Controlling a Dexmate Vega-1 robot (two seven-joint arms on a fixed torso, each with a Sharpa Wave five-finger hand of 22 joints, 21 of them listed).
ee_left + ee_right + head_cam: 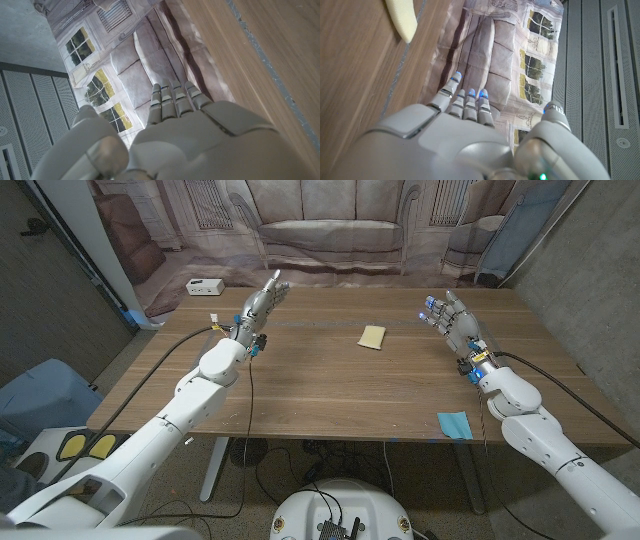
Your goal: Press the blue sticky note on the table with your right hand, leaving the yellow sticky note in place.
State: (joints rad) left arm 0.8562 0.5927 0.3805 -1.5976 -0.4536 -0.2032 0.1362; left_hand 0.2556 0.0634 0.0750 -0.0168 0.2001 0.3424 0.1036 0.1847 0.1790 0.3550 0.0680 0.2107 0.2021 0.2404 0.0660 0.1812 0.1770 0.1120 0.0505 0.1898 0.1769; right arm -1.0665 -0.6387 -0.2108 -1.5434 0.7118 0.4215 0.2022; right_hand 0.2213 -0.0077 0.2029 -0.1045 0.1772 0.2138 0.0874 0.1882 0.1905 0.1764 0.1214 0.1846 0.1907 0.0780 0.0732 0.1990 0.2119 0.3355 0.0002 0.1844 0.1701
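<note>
Fingers (437, 310) of right hand (452, 320) raised, well apart from blue sticky note (455, 425).

You see a pale yellow sticky note (372, 337) beyond your grey right hand (452, 320), whose fingertips (482, 94) glow blue. A teal-blue sticky note (455, 425) lies nearer to you than that hand on the brown wood-grain table (330, 395).
</note>
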